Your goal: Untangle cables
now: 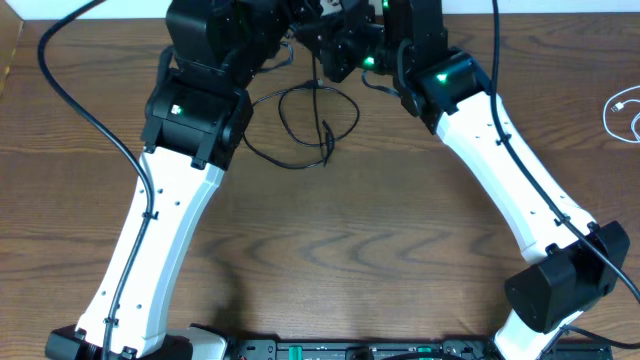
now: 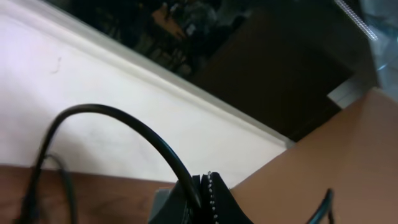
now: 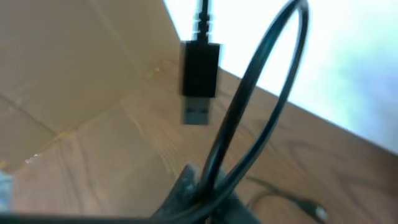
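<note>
Reaching in from the near corners, both arms meet over the middle of the far edge. Left arm (image 1: 165, 200) leans up & right, wrist turned inward. The left jaws are pressed together w/ the black cable (image 3: 247, 87) pinched between the tips, the cord arcing up & away from them. Right arm (image 1: 510, 170) leans up & left, wrist folded toward centre. The right jaws, blurred in the wrist view, pinch two strands of the same cable at the base of a raised loop, w/ its USB plug (image 3: 199, 81) dangling beside it. The rest of the black cable lies in loose overlapping loops on the surface (image 1: 330, 250), just near-side of the wrists. White cable (image 1: 622, 108) sits well apart at the right edge, partly cut off. From overhead both wrists hide the held stretch. A thick arm wire (image 1: 75, 95) sweeps across the far-left corner.
</note>
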